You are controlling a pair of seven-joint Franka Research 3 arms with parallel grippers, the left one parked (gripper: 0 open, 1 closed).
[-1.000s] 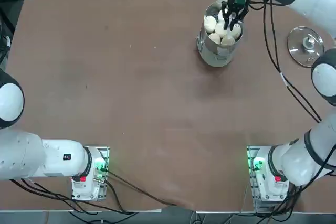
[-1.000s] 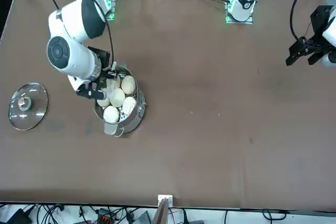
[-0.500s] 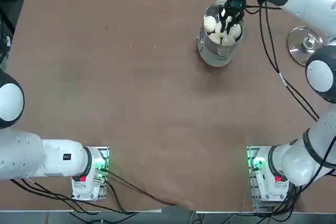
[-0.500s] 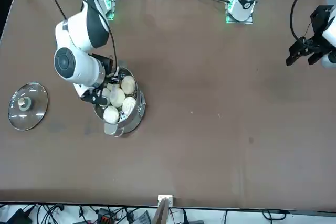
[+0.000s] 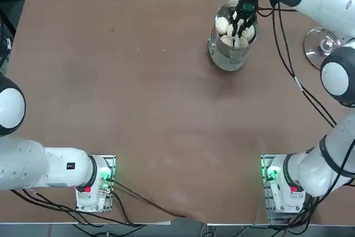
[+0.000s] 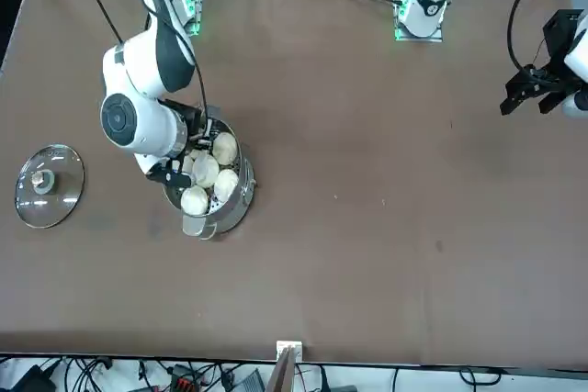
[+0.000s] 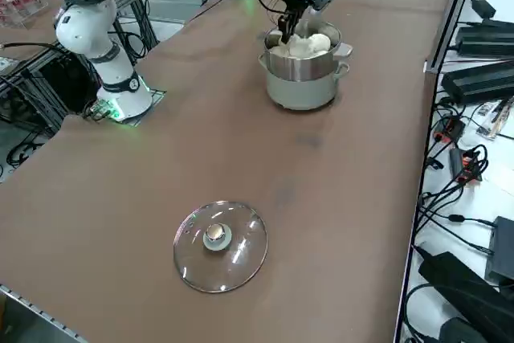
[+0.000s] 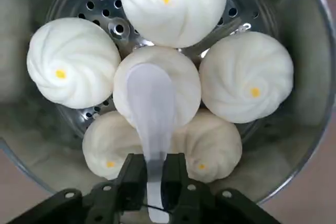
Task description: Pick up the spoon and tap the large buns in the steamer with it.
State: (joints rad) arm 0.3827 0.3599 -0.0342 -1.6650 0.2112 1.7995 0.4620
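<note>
- Spoon (image 8: 152,103) handle pinched in right gripper (image 8: 154,169) — bowl out past fingertips, over the middle bun (image 8: 184,77).
- Long axis runs along the fingers, bowl end away from them.
- Steamer (image 7: 301,82) on brown table (image 7: 345,198); glass lid (image 7: 221,247) flat, well apart.

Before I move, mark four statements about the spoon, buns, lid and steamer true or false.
1. The right gripper's jaws are shut on the small white soup spoon. True.
2. The round clear glass lid covers the shiny stainless-steel steamer. False: it lies on the brown table, apart from the steamer.
3. Exactly three smooth white steamed buns sit in the steamer. False: the wrist view shows six.
4. The spoon's bowl is over the middle bun in the wrist view. True; contact can't be confirmed.
</note>
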